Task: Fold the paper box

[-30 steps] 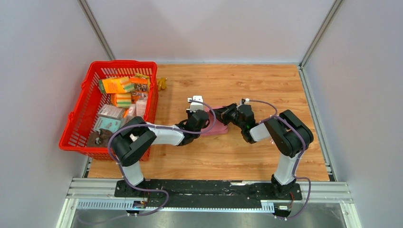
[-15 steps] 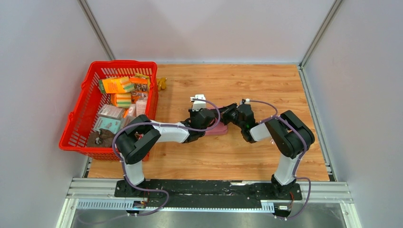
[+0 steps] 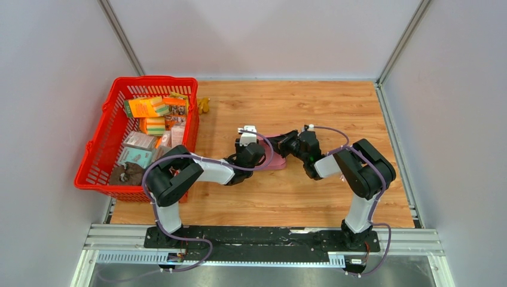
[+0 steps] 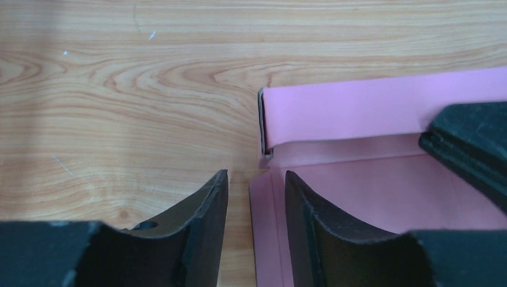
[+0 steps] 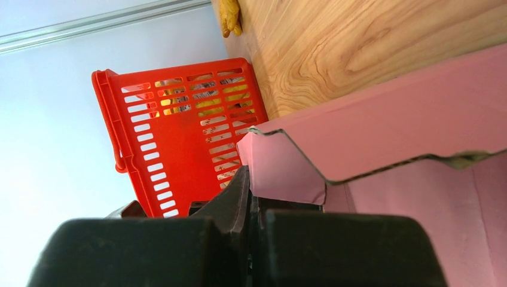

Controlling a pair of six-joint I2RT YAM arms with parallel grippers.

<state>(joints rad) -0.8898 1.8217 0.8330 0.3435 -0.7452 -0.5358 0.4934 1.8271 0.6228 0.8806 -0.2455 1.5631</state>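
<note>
Pink box [image 3: 276,160] sits mid-desk [image 3: 299,101], between your two tools. Your right tool [image 5: 250,192] is clamped on its raised wall. Your left tool [image 4: 254,182] is slightly parted over its edge.

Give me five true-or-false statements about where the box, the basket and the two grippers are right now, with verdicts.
1. The red basket stands at the left side of the table. True.
2. The pink box lies inside the basket. False: it lies on the wooden table, between the two grippers.
3. The left gripper has its fingers pressed shut. False: there is a clear gap between them, and they sit over the box's edge.
4. The right gripper is closed on a flap of the pink box. True.
5. A small yellow thing lies on the table just outside the basket's far right corner. True.
</note>
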